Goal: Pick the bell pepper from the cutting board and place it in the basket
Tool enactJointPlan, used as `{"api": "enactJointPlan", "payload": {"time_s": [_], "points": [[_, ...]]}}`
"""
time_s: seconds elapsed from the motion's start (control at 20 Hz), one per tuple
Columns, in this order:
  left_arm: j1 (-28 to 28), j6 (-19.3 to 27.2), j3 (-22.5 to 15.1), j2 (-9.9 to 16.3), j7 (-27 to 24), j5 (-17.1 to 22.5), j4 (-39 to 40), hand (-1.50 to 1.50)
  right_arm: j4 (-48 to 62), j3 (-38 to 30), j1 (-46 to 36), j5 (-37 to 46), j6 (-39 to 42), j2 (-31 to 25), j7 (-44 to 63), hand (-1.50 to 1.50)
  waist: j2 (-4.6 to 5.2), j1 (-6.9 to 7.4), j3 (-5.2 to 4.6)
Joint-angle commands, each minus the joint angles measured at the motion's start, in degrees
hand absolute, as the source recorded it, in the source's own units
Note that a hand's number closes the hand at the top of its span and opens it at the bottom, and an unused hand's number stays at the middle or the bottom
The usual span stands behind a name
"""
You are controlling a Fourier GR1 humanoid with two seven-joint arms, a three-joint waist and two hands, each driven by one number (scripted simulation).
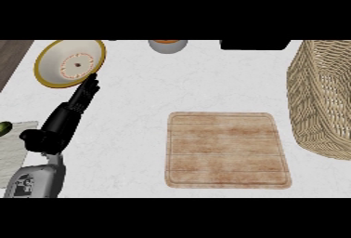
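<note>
No bell pepper is seen on the rectangular wooden cutting board (228,150), right of which the woven wicker basket (323,97) stands, so placing is judged not done yet, while the left hand (72,114) is rested left with fingers (87,90) straight, empty.

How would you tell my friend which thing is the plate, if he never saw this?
Start at the wooden cutting board in the middle of the white counter, then look to the far left corner. The plate is there, just past the left hand's fingertips. Only it is round with a yellow rim.
</note>
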Motion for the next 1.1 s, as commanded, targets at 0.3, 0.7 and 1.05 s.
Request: {"api": "enactJointPlan", "payload": {"time_s": [0.3,0.7,1.05], "points": [[0.98,-2.10,0.93,1.17,2.19,1.86,-3.15,0.00,16.48,-0.01,-4.55,-4.73,-3.17,-4.72,-13.44,-1.50,-0.07,0.02,-0.01],[0.19,-1.22,1.18,0.56,3.21,1.68,-2.56,0.00,20.36,-2.39,-11.52,-12.20,1.76,-8.41,-11.60,-1.50,-0.17,-0.17,-0.04],[2.23,1.27,-2.52,-2.70,4.67,-0.79,-6.98,0.00,26.34,-8.67,-12.09,-19.57,8.28,-16.34,-4.10,-1.50,-0.13,0.10,0.01]]}}
